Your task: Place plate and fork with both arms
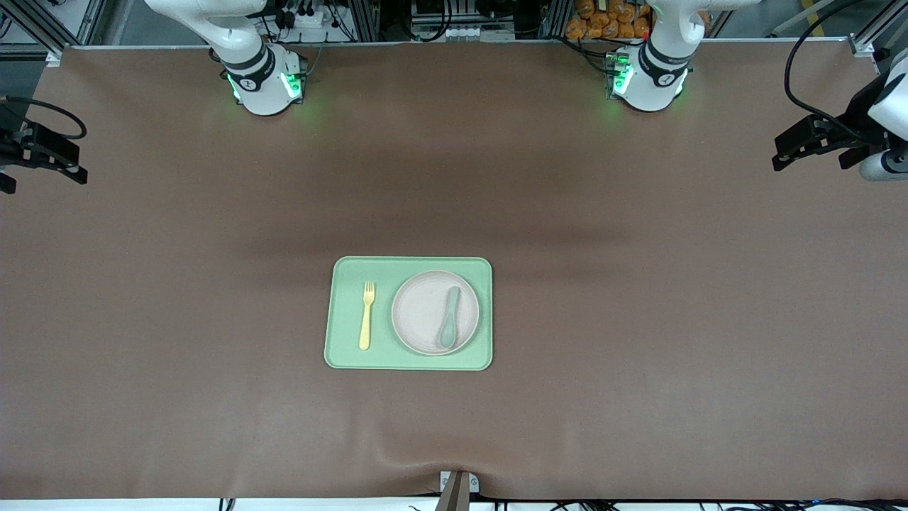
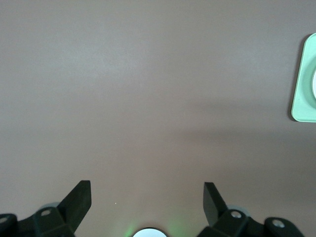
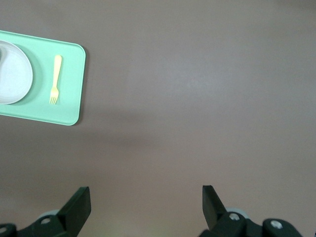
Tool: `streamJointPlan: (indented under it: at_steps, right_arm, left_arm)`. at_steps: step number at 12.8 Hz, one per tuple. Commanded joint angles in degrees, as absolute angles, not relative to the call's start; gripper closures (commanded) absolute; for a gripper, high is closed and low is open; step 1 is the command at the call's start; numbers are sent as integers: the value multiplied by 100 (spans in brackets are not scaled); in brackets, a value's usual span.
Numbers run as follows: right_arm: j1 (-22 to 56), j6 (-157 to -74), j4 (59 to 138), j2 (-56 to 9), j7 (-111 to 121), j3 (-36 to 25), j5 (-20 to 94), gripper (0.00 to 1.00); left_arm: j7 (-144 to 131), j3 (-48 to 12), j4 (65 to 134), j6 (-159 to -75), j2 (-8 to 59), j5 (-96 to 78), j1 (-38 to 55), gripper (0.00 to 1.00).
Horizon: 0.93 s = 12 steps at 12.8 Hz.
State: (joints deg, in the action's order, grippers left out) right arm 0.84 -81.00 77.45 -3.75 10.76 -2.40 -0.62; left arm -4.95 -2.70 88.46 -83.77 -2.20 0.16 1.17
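Note:
The pale beige-pink plate (image 1: 422,312) lies on a light-green tray (image 1: 411,264) at the middle of the table. The pale yellow fork (image 1: 367,314) lies on the tray beside the plate, toward the right arm's end. My left gripper (image 1: 780,152) waits open and empty over the table's edge at the left arm's end; in its wrist view (image 2: 147,190) only a tray corner (image 2: 302,106) shows. My right gripper (image 1: 50,170) waits open and empty at the right arm's end; its wrist view (image 3: 145,193) shows the tray (image 3: 69,98), fork (image 3: 55,79) and plate (image 3: 12,74) far off.
A grey-green spoon (image 1: 449,317) lies on the plate. The brown table cover (image 1: 638,284) is bare round the tray. The two arm bases (image 1: 266,85) stand along the edge farthest from the front camera.

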Motion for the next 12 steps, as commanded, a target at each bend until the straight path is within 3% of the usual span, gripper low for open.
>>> streamJointPlan:
  at_steps: [1, 6, 12]
  right_arm:
    - [-175, -7963, 7418, -466, 1160, -44, -106, 0]
    - [-526, -7743, 7497, -317, 1178, 324, -114, 0]
    - [-483, -8130, 8472, 386, 1178, 308, -114, 0]
  left_arm:
    - [-316, -308, 8939, -8332, -369, 18, 26, 0]
    - [-316, -308, 8886, -8341, -299, 26, 35, 0]
    - [-316, -316, 8789, -8341, -211, 70, 53, 0]
